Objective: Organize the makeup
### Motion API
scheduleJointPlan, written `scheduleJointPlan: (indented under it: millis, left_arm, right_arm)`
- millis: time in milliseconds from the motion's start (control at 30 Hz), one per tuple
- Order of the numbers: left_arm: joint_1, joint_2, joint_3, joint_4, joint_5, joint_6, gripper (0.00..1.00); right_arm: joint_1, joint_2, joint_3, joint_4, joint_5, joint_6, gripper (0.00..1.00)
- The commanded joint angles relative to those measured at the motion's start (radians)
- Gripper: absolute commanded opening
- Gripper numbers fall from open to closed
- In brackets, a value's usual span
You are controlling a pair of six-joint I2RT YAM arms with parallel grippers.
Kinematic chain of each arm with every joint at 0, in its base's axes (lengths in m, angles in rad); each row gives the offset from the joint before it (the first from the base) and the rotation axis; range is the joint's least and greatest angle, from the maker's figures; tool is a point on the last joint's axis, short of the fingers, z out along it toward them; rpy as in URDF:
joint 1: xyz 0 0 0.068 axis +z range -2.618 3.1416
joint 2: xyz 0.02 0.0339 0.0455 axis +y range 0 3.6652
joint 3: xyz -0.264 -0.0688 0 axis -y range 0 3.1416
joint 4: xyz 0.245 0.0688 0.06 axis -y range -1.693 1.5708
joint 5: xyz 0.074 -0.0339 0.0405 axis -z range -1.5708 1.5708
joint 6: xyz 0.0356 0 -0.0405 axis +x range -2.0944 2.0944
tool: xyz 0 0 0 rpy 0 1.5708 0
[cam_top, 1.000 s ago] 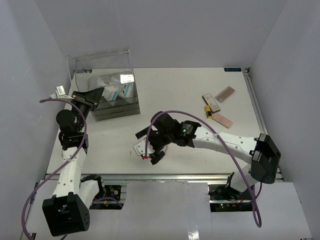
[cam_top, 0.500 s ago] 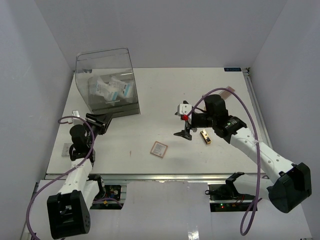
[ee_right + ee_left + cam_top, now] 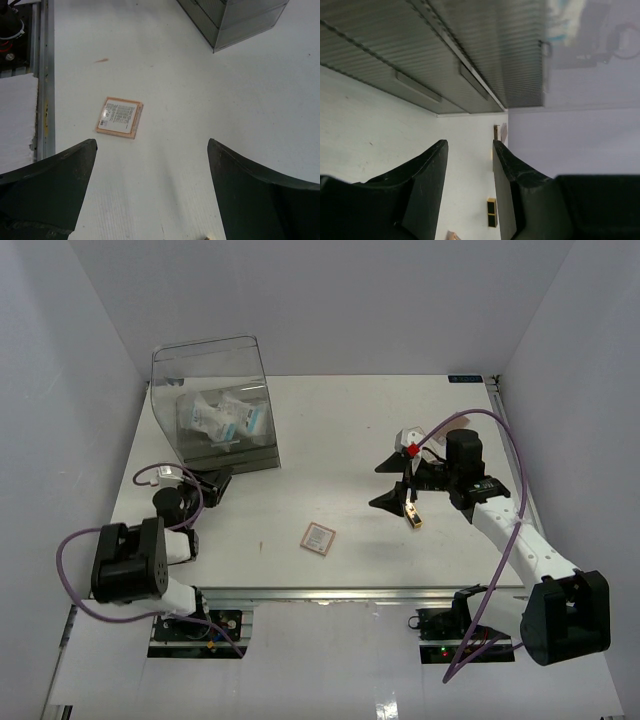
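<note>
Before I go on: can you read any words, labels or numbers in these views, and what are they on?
No text is legible in any view.
Square palette: label with lines of print, too small to read.
Packets in the clear box: white-and-blue labels, blurred.
Blue sticker at the far right: too small to read.

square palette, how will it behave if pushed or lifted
The palette lies flat and thin on the smooth table, so it probably slides rather than tips when pushed. Its crisp square edges suggest it is stiff, likely light.
</note>
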Motion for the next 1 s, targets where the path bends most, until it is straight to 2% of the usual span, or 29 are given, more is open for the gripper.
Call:
scheduleJointPlan:
  millis: [0, 67, 300, 667, 967]
  left_arm:
    - [0.002, 0.213, 0.064, 0.334, 0.0, -0.069, 0.48]
    - [0.001, 0.287, 0.079, 0.395, -0.006, -0.098, 0.46]
    - [0.001, 0.392, 0.104, 0.497, -0.022, -0.14, 0.43]
    - [0.001, 0.384, 0.057, 0.635, 0.018, -0.169, 0.44]
    - [0.001, 0.351, 0.079, 0.62, 0.014, -0.183, 0.43]
  right_arm:
    - [-0.02, -0.021, -0.009, 0.063, -0.054, 0.029, 0.97]
    - [-0.025, -0.018, -0.011, 0.063, -0.056, 0.028, 0.97]
    - [-0.034, -0.005, -0.015, 0.061, -0.055, 0.018, 0.97]
    - [-0.041, 0.014, -0.021, 0.061, -0.055, 0.004, 0.97]
    - [-0.041, 0.013, -0.023, 0.06, -0.054, 0.0, 0.97]
